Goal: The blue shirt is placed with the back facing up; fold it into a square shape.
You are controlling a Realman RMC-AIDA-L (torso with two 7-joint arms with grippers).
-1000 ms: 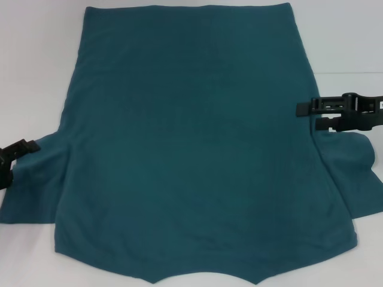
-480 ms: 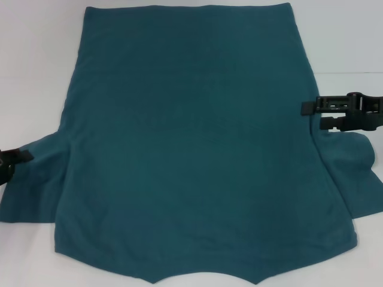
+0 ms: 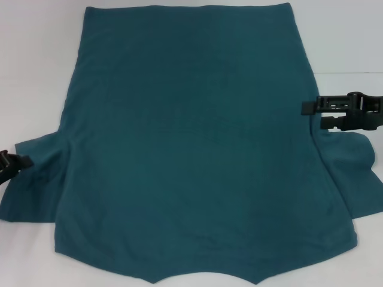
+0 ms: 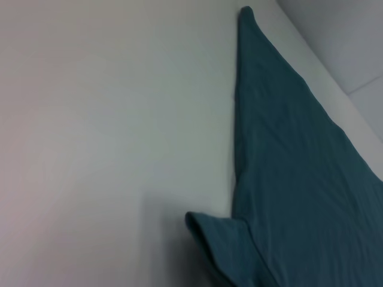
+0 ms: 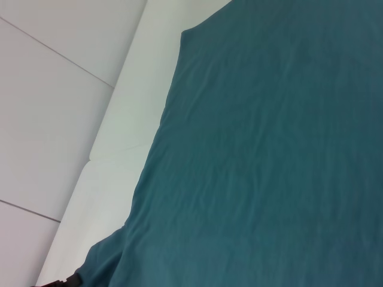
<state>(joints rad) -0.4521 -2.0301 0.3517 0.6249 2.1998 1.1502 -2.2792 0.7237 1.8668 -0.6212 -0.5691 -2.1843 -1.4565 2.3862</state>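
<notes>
One blue shirt lies flat, long axis running away from the robot. Two grippers flank it: left gripper and right gripper, spread unclear.

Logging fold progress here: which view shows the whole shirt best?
The head view: the shirt lies spread flat, unfolded, with both sleeves and side edges visible, and its near edge is in full view. The left wrist view shows only one side edge and a sleeve; the right wrist view only part of the back and one edge.
</notes>
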